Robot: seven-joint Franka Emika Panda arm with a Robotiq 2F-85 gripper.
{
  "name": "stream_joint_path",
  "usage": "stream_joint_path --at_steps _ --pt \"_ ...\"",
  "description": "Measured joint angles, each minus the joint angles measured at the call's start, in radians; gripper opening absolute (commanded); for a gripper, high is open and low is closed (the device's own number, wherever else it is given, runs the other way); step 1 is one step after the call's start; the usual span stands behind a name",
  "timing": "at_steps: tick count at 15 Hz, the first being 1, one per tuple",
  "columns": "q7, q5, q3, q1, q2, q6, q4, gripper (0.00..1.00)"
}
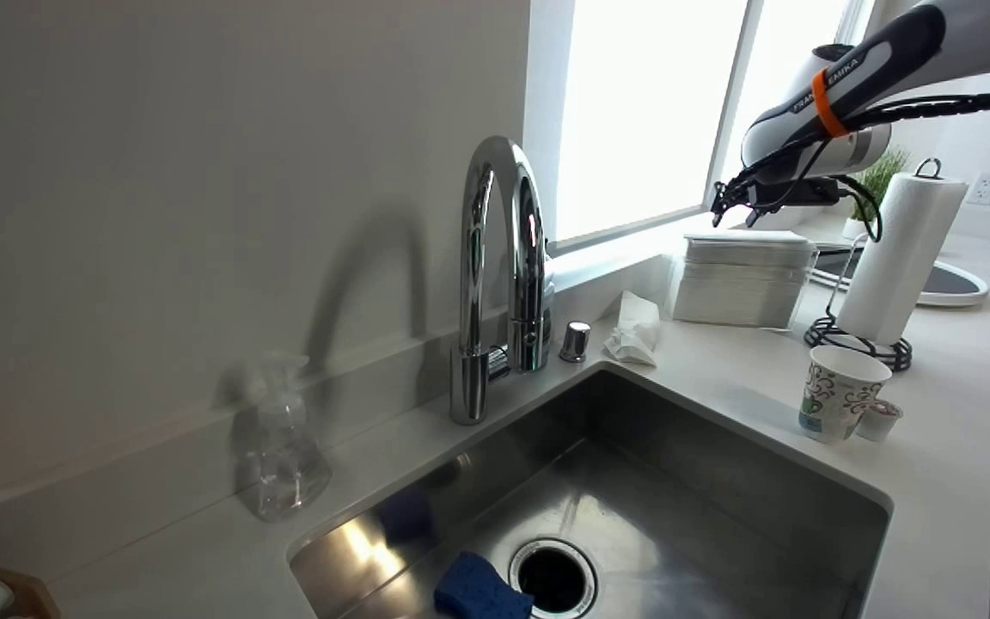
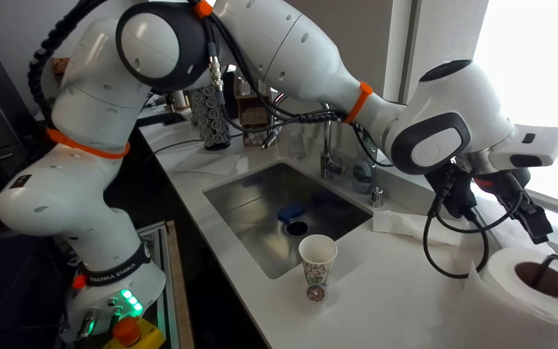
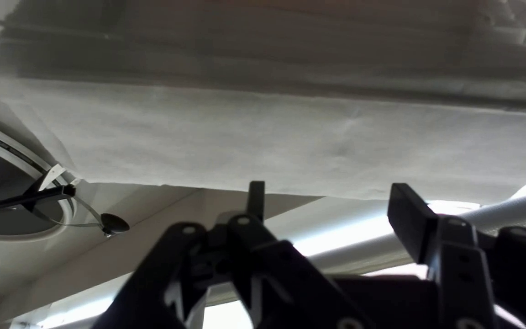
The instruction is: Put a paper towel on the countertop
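Tool [image 3: 324, 196] spread wide near stacked white paper [image 3: 254, 132]; contact unclear.

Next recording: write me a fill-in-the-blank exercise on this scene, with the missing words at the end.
The blue block-shaped sponge lies ____ (inside/outside) the rectangular stainless steel sink.
The tall white cylindrical paper towel roll is ____ (upright/toppled).
Of that roll and the patterned tapered paper cup on the smooth white countertop, the ____ is nearer the sink.
The black fingers stand ____ (apart/together).
Missing words: inside; upright; cup; apart.

Window [image 1: 650, 112] blown out — wall [image 1: 203, 172] dim.
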Motion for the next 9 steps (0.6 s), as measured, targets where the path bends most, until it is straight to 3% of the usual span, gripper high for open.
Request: stream_joint_path --at_steps 9 --pt "0.007 0.009 0.0 -0.003 0.011 0.0 0.0 0.48"
